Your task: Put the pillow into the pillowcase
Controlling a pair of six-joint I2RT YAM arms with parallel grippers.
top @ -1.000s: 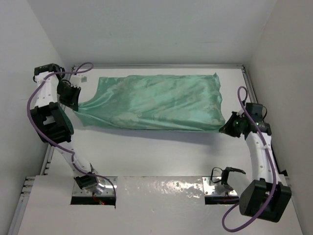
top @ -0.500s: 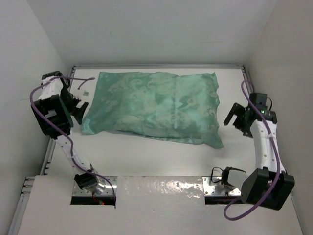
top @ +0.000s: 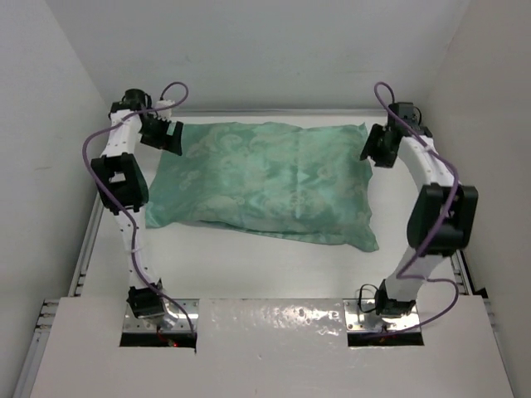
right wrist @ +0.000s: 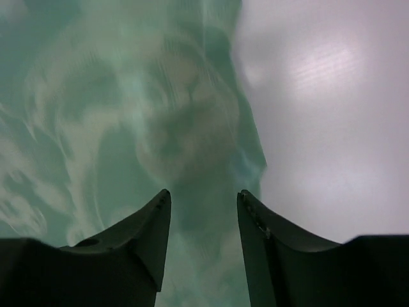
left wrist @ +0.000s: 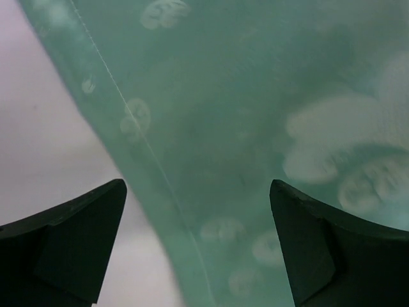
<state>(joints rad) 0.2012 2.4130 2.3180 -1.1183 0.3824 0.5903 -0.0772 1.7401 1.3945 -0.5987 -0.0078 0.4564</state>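
A second ago both arms held the pillowcase [top: 261,182] up by its ends. Now it lies flat on the bench [top: 249,269] with its green side up, and it looks puffy. I cannot see the pillow itself. Both arms have swung to the far corners. The left fingers [top: 172,139] hang over the far left corner, spread wide and holding nothing. The right fingers [top: 372,152] hang over the far right corner with a smaller gap, and nothing is between them either. The far edge of the pillowcase is close to the back wall [top: 265,58]. In front there is a wide strip of bare bench. The side walls are close to both arms.
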